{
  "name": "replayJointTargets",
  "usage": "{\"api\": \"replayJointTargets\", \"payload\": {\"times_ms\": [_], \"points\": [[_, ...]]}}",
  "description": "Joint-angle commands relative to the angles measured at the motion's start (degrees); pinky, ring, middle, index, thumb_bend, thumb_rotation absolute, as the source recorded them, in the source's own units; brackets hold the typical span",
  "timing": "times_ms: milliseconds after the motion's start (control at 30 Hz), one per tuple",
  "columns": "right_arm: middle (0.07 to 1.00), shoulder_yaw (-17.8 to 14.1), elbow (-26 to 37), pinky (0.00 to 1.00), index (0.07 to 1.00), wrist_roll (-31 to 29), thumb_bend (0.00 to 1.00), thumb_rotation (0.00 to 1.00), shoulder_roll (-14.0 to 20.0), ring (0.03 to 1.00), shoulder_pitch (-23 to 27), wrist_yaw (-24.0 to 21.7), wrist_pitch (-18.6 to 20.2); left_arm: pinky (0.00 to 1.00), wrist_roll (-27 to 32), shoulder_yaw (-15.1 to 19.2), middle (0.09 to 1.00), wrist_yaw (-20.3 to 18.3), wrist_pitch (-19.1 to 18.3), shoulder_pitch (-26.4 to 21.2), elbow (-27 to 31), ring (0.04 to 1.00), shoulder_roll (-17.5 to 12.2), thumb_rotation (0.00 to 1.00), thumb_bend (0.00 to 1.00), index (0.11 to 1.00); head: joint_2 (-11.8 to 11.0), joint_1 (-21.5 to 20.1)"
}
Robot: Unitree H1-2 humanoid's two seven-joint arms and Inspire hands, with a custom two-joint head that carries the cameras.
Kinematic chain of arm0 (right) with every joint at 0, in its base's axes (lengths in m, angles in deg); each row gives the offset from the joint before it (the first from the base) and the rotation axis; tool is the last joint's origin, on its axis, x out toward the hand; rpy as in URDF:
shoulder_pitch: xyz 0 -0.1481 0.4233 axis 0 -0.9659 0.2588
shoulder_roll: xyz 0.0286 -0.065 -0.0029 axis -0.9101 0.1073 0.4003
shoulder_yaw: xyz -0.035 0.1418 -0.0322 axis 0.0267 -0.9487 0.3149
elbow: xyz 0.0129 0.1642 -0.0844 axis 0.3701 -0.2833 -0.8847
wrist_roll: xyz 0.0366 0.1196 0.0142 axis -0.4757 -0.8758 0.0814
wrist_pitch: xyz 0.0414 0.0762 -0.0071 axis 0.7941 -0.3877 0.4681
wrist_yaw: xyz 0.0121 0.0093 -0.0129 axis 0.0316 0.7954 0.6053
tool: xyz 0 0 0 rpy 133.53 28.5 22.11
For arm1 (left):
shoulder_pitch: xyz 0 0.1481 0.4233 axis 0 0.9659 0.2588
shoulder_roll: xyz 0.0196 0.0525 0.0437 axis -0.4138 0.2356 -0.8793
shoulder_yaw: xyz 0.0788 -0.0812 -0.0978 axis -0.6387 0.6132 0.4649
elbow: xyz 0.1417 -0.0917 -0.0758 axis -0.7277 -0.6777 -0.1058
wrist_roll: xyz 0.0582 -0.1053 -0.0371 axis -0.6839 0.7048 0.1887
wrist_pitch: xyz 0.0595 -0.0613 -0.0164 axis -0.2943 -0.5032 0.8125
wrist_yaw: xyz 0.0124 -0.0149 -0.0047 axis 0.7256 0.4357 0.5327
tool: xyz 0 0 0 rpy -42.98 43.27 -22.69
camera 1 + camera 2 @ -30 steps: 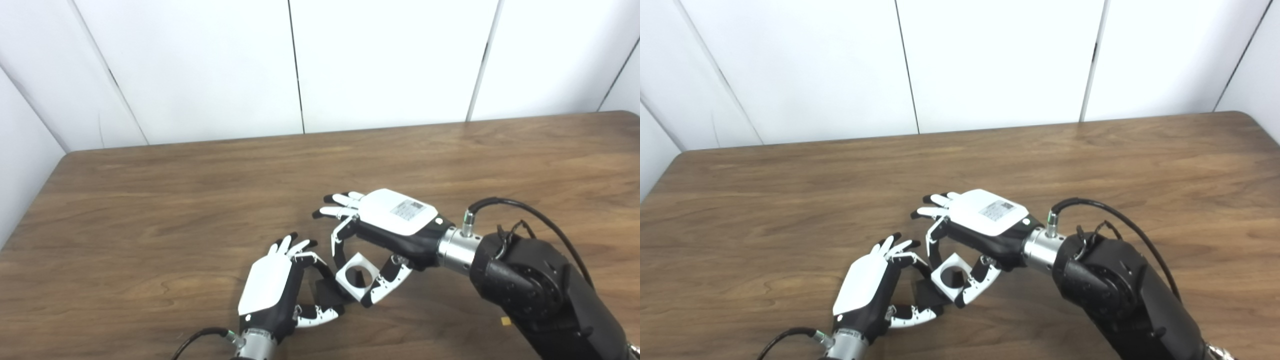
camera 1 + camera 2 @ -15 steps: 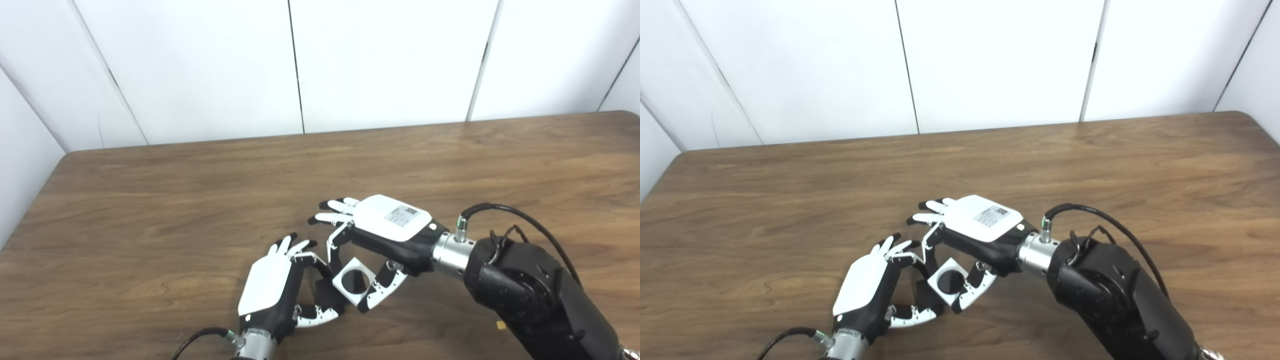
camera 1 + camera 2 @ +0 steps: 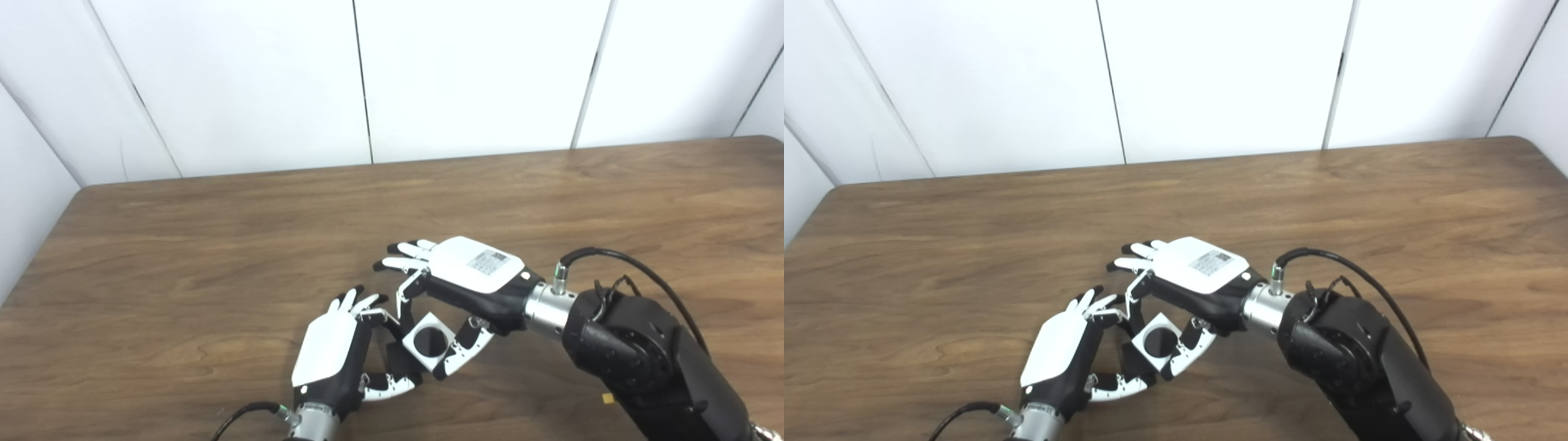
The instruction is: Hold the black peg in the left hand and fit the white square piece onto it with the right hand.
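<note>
My left hand (image 3: pixel 334 352) is shut on the black peg (image 3: pixel 399 364), pinched between thumb and fingers low at the front of the table. My right hand (image 3: pixel 465 285) is shut on the white square piece (image 3: pixel 429 342), held between a finger and the thumb. The piece's round hole looks black inside and sits over the peg's end. The white piece touches my left hand's fingers. Both also show in the right eye view: the white piece (image 3: pixel 1156 343) and the peg (image 3: pixel 1133 364). Most of the peg is hidden by the piece and fingers.
The wooden table (image 3: pixel 245 245) spreads wide around both hands. White wall panels (image 3: pixel 465 73) stand behind the far edge. A small yellow bit (image 3: pixel 606 399) lies on the table beside my right forearm.
My right hand has moved left with the white square piece, bringing its hole over the black peg. The hole showed wood before and is now dark. My left hand has stayed still.
</note>
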Motion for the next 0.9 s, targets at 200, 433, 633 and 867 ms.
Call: {"api": "replayJointTargets", "payload": {"times_ms": [200, 433, 633, 867], "points": [[0.942, -0.9, -1.13, 1.0, 0.491, 0.71, 0.52, 0.16, -0.69, 1.0, 1.44, 2.35, -1.89, 1.0, -0.87, -1.21, 0.88, -0.83, -0.16, 1.17, -1.25, 0.98, 1.35, 0.08, 0.5, 0.484, 0.1, 0.06], [0.943, -0.93, -1.65, 1.0, 0.492, 0.47, 0.52, 0.16, -0.98, 1.0, 1.47, 2.32, -1.81, 1.0, -1.14, -1.38, 0.875, -0.61, -0.26, 0.91, -1.3, 0.977, 1.59, 0.08, 0.5, 0.483, 0.43, 0.29], [0.939, -0.98, -2.03, 1.0, 0.491, 0.24, 0.52, 0.16, -0.82, 1.0, 1.26, 2.58, -2.24, 1.0, -1.41, -1.33, 0.873, -0.7, -0.52, 0.57, -1.11, 0.978, 1.74, 0.08, 0.5, 0.482, 0.68, 0.13], [0.936, -1.04, -2.6, 1.0, 0.492, 0.51, 0.52, 0.16, -0.56, 1.0, 0.5, 2.65, -2.35, 1.0, -1.24, -1.24, 0.878, -1.19, -1.15, 0.33, -0.65, 0.987, 2.0, 0.08, 0.5, 0.484, 0.78, 0.22]]}}
